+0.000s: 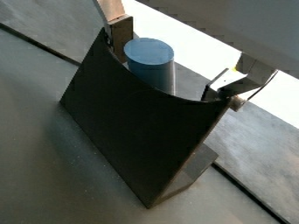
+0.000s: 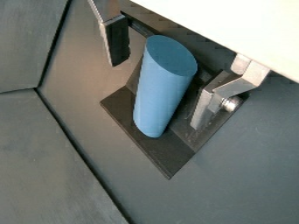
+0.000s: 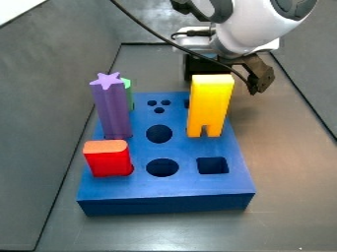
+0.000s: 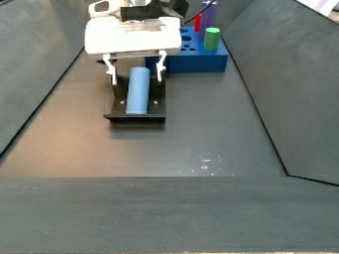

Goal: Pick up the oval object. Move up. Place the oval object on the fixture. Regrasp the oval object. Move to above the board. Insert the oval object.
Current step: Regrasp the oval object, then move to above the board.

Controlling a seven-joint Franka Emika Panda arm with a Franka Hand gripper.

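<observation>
The oval object [image 2: 162, 83], a smooth grey-blue peg, leans in the dark fixture [image 2: 146, 140], its lower end on the base plate. Both wrist views show it, and a wrist view shows its oval top [image 1: 149, 54] behind the fixture's curved wall [image 1: 135, 131]. My gripper [image 2: 166, 74] straddles the peg's upper part, fingers on either side with a gap to each, so it is open. In a side view the peg [image 4: 137, 89] lies along the fixture [image 4: 135, 114] under my gripper [image 4: 135, 67]. The blue board [image 3: 171, 187] stands apart, beyond the fixture [image 4: 199, 60].
On the board stand a yellow arch block [image 3: 211, 103], a purple star-topped peg [image 3: 110, 103] and a red block [image 3: 106, 157], with round and square holes open between them. Sloped dark walls [image 4: 40, 89] bound the floor on both sides.
</observation>
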